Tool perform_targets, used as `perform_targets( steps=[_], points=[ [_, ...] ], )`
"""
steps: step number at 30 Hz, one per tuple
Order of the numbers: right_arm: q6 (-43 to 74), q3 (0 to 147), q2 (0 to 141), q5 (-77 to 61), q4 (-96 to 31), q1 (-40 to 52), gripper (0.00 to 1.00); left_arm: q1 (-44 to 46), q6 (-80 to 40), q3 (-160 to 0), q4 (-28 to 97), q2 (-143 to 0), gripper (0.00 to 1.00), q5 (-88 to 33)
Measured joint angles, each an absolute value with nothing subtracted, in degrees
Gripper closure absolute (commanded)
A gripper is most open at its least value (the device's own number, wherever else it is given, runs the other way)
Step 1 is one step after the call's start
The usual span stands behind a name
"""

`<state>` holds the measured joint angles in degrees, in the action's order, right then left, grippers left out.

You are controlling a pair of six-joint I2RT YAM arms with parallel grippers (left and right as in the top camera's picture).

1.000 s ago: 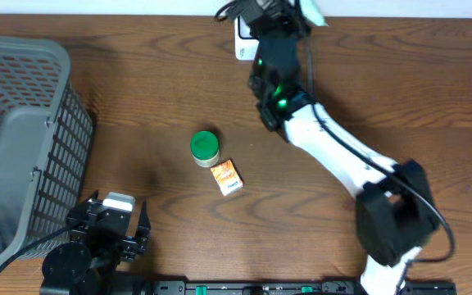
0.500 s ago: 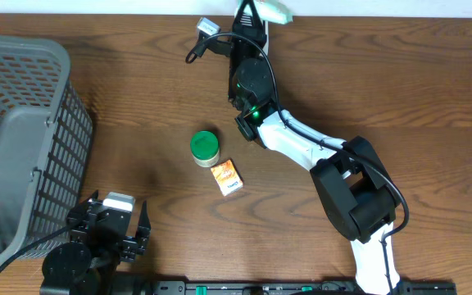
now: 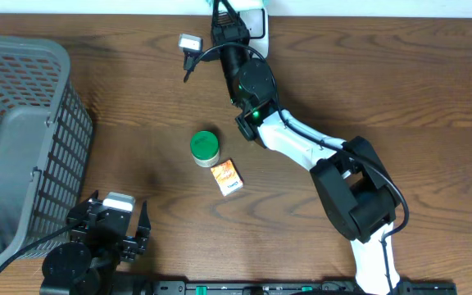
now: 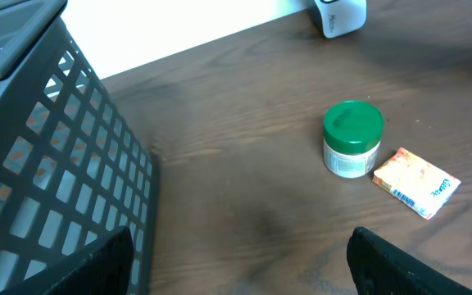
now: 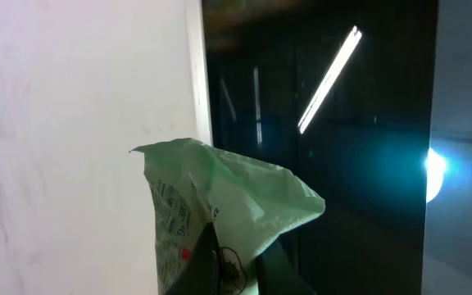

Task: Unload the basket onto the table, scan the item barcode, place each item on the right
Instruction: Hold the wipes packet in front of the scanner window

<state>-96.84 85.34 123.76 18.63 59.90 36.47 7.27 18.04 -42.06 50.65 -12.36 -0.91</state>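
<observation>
Since scanning means showing it to the white scanner [image 3: 256, 20] at the desk's [image 3: 400, 106] far edge, the right hand [image 5: 234, 266] is clamped on the pale green packet [image 5: 220, 213] up there; left hand [image 3: 120, 221] idles wide open, near-left.

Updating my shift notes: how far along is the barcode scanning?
Done: the green pouch is off the table. In hand: right gripper shut on it, by the white scanner. Left: green-lidded jar and orange packet lie on the table; left gripper is open.

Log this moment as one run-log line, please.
right fingers: shut on green packet beside white scanner | left fingers: open, empty | green-lidded jar, orange box: on table
</observation>
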Motion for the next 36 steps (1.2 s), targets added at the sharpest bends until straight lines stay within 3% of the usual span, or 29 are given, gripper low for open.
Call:
perform_targets(
  steps=[12,17,24,36],
  points=[
    [-102.67,85.82,136.57,8.86,71.33,30.09,0.99,7.27,18.04,-42.06,50.65,-12.36,0.16,-0.91],
    [-101.91,92.44,143.35,7.11,76.29,29.91,0.99,7.27,18.04,-42.06,50.68,-12.36,0.16,-0.91],
    [-97.97,103.2,149.53,6.79,72.82,29.89,0.98,7.27,18.04,-42.06,50.65,-12.36,0.16,-0.91],
    [-93.49,103.96,151.87,6.11,63.66,29.36,0.98,7.27,18.04,-42.06,50.65,-12.36,0.16,-0.91]
  ],
)
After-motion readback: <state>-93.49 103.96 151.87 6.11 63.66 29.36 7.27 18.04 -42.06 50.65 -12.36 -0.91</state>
